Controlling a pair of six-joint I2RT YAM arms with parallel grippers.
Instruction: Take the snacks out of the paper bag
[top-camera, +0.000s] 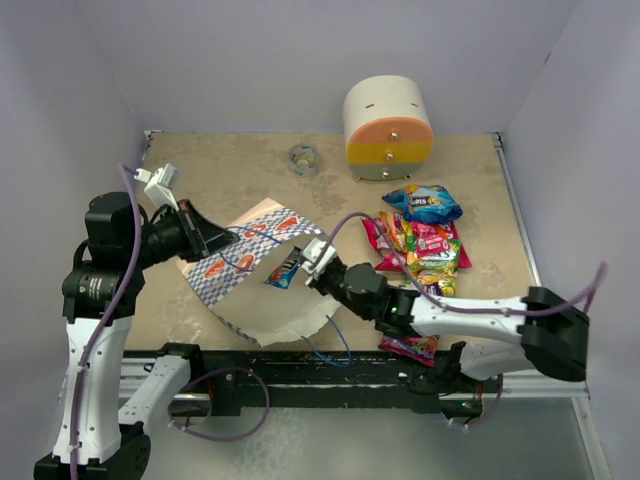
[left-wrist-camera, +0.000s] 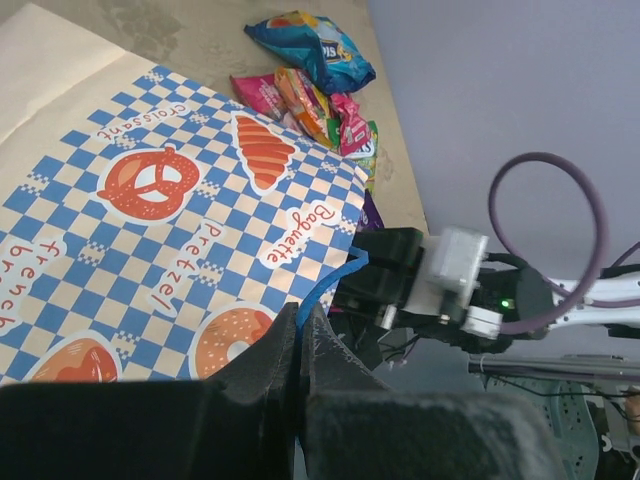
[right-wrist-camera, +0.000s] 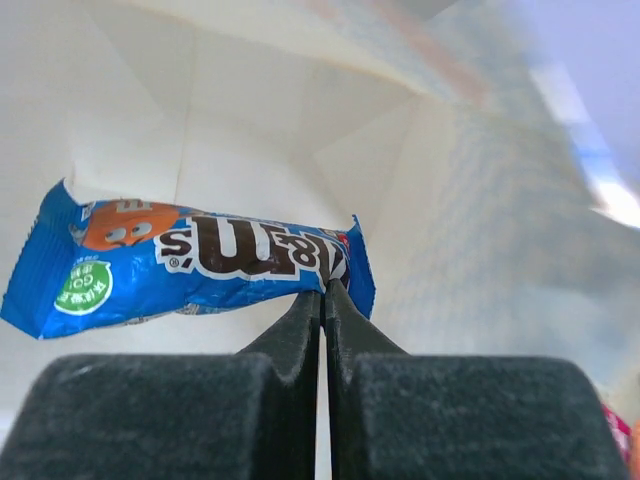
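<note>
On the tan bench (top-camera: 230, 170), my left fingers (left-wrist-camera: 285, 360) clench the paper bag (top-camera: 225, 270); my right fingers (right-wrist-camera: 305, 320) pinch a blue snack packet (right-wrist-camera: 200, 265).

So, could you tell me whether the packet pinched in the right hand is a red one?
No, the right hand pinches a blue M&M's packet by its lower edge.

Overhead; two wrist close-ups on bag (top-camera: 268, 312)
</note>
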